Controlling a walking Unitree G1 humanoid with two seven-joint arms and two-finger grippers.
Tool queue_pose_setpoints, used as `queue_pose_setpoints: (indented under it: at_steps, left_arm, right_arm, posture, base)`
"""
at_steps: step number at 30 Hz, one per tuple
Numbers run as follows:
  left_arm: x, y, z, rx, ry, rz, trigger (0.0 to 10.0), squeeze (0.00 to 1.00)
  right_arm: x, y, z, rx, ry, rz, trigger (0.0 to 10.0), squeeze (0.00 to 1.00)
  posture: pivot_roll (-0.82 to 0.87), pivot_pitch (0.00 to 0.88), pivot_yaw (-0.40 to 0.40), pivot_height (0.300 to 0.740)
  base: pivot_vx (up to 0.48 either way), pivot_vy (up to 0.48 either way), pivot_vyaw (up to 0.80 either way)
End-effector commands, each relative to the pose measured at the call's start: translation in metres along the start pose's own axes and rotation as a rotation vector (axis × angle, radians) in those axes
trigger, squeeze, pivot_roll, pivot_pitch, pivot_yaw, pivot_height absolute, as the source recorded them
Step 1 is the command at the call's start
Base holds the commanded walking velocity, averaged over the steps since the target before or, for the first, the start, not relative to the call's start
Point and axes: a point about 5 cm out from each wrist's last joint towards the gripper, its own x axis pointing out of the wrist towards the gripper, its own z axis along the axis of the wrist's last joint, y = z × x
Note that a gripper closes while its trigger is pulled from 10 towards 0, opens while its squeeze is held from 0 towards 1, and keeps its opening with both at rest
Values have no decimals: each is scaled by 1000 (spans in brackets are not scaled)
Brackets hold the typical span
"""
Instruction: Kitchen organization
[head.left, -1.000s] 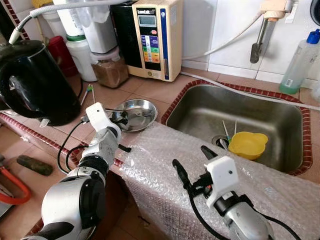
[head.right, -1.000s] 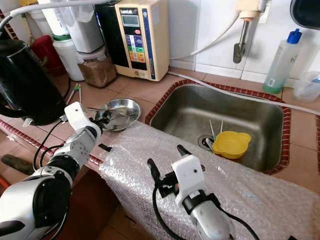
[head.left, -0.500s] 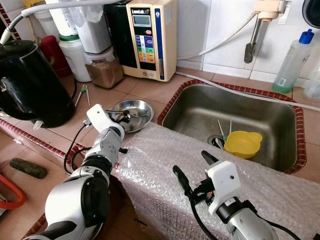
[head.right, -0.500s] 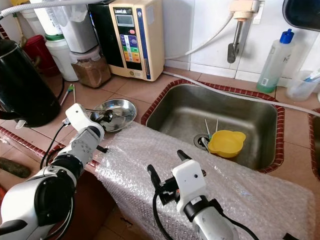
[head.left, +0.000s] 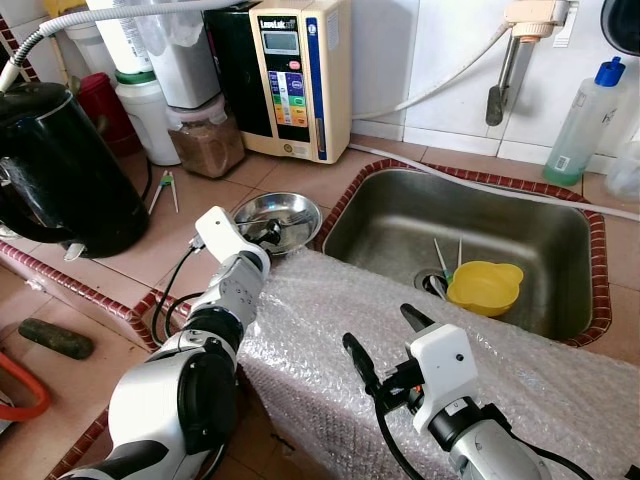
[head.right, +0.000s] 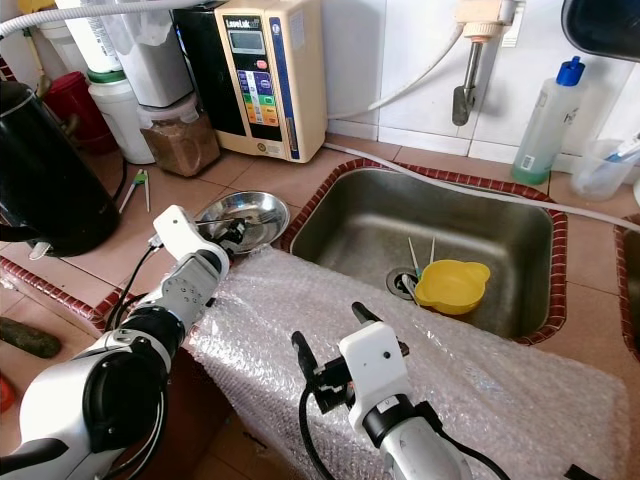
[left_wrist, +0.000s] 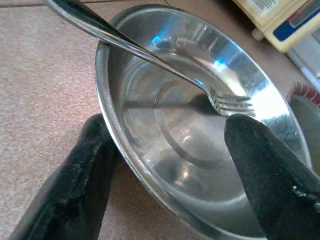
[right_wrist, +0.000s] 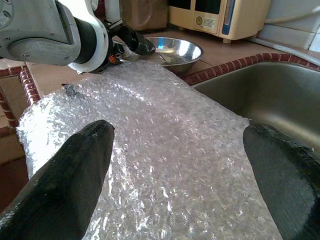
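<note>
Shiny steel bowl (head.left: 279, 216) on tiled counter, fork (left_wrist: 150, 57) propped inside.

Right pincer (right_wrist: 177, 165) spread over bubble wrap (right_wrist: 165, 150), steel bowl (right_wrist: 177, 50) beyond

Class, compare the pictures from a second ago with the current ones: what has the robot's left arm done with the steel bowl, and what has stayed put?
The left gripper has reached forward to the steel bowl; its open fingers now straddle the near rim, not yet closed. The bowl sits nearer the sink than before, apparently nudged. The fork still lies in the bowl. The right gripper stays open over the bubble wrap; the yellow bowl remains in the sink.
</note>
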Motion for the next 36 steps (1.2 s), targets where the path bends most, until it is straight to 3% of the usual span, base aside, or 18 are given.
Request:
queue_pose_setpoints:
  at_steps: [1, 5, 11, 13, 23, 31, 36]
  left_arm:
    - [0, 0, -2, 36, 27, 20, 0, 0]
    - [0, 13, -1, 118, 38, 80, 0, 0]
    - [0, 19, 2, 172, 45, 84, 0, 0]
    - [0, 20, 3, 231, 55, 76, 0, 0]
    - [0, 35, 9, 345, 89, 61, 0, 0]
    - [-1, 44, 18, 386, 80, 77, 0, 0]
    - [-1, 45, 27, 503, 63, 69, 0, 0]
  right_arm:
    - [-1, 1, 4, 5, -8, -4, 10000, 427]
    - [0, 2, 2, 4, -2, -5, 10000, 424]
    - [3, 2, 1, 4, -2, -6, 10000, 420]
    - [4, 2, 1, 2, -2, -4, 10000, 420]
    - [6, 1, -1, -5, 3, -9, 10000, 392]
    - [8, 1, -2, -8, 3, -6, 10000, 365]
    - [9, 0, -3, -14, 4, -4, 10000, 353]
  posture:
    - [-206, 41, 141, 740]
    - [-199, 42, 142, 740]
    - [-185, 38, 144, 740]
    - [-180, 37, 146, 740]
    - [-172, 27, 156, 740]
    - [-158, 21, 154, 740]
    - [-155, 19, 151, 740]
  base:
    - [0, 0, 0]
    - [0, 0, 0]
    - [0, 0, 0]
    - [0, 0, 0]
    - [0, 0, 0]
    - [0, 0, 0]
    - [0, 0, 0]
